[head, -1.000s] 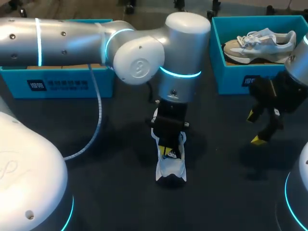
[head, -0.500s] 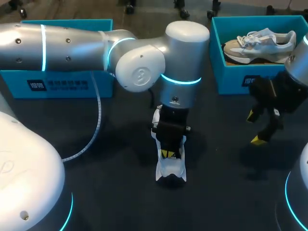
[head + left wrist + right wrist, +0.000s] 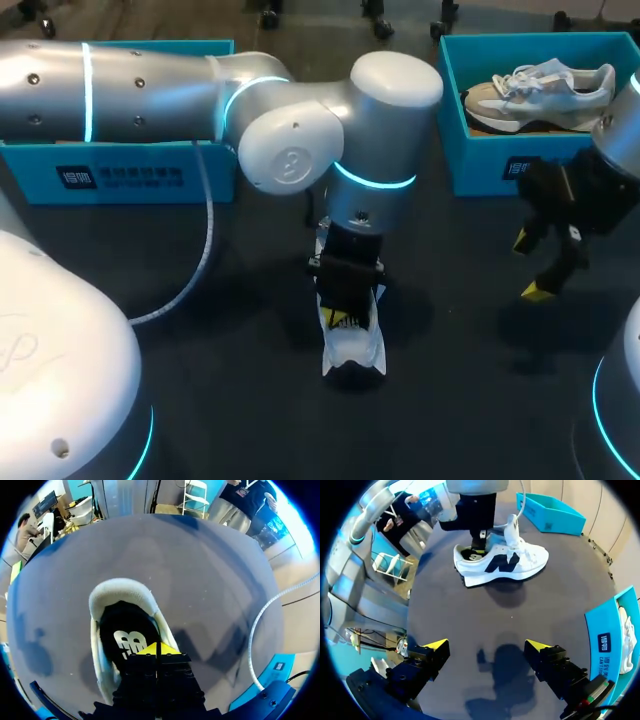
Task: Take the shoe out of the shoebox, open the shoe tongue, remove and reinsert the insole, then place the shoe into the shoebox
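A white shoe [image 3: 352, 350] with a dark side logo stands on the dark table's middle, heel toward me. My left gripper [image 3: 342, 320] reaches down into its opening. In the left wrist view that gripper [image 3: 156, 648] is shut, its yellow tips pressed together just over the black insole [image 3: 122, 630] inside the shoe [image 3: 120, 587]; whether it pinches the insole is hidden. The right wrist view shows the shoe [image 3: 505, 565] side-on with its tongue raised and the left gripper [image 3: 479, 544] at its heel end. My right gripper [image 3: 530, 265] hangs open and empty to the right, well clear [image 3: 486, 644].
A teal shoebox [image 3: 480, 160] at the back right holds a second grey-white shoe [image 3: 540, 90]. Another teal box [image 3: 130, 175] stands at the back left behind my left arm. A white cable [image 3: 205, 240] hangs from that arm down to the table.
My left arm's wrist has shifted slightly, and its gripper has sunk a little deeper into the shoe. The shoe and the right arm have stayed put.
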Available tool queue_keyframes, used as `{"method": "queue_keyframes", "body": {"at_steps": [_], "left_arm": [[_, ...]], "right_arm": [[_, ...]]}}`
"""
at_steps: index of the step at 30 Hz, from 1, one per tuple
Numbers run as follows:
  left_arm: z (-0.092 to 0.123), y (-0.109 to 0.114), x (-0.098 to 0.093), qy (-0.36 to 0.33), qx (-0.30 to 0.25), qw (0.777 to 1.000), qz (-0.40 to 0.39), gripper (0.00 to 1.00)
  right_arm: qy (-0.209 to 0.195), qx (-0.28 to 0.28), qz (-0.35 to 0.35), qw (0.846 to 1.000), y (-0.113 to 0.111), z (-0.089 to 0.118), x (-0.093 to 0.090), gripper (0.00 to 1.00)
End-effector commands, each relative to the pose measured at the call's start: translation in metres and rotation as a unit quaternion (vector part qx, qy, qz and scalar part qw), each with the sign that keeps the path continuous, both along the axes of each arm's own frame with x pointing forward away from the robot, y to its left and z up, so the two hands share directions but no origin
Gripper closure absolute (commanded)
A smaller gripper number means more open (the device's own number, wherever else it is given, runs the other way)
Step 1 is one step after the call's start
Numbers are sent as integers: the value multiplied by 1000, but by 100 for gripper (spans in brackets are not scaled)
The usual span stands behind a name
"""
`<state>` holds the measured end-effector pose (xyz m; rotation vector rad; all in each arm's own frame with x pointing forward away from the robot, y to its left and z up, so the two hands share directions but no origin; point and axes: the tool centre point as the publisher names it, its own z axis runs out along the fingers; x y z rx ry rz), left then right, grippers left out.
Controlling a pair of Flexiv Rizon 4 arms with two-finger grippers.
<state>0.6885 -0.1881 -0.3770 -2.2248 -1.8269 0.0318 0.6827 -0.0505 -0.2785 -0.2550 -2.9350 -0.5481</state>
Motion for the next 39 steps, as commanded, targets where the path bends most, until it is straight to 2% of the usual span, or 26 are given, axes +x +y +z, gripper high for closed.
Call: {"method": "queue_keyframes", "body": {"at_steps": [1, 11, 19, 25, 28, 32, 36, 39], "left_arm": [[-15, -4, 1, 4, 4, 1000, 1, 100], [-26, -10, -3, 24, -19, 999, 27, 100], [3, -13, -3, 25, -51, 998, 40, 100], [12, -17, -8, 25, -64, 997, 39, 100], [6, -26, -13, 45, -70, 996, 41, 100], [-15, -36, -22, 53, -54, 996, 38, 100], [-27, -37, -23, 50, -45, 997, 49, 100], [-28, -34, -22, 49, -45, 996, 60, 100]], "right_arm": [[0, -1, 0, 1000, 0, 0, -1, 0], [0, -1, 0, 1000, 0, 0, -1, 0], [0, -1, 0, 1000, 0, 0, -1, 0], [0, -1, 0, 1000, 0, 0, -1, 0], [0, -1, 0, 1000, 0, 0, -1, 0], [0, -1, 0, 1000, 0, 0, -1, 0], [0, -1, 0, 1000, 0, 0, -1, 0], [0, -1, 0, 1000, 0, 0, -1, 0]]}}
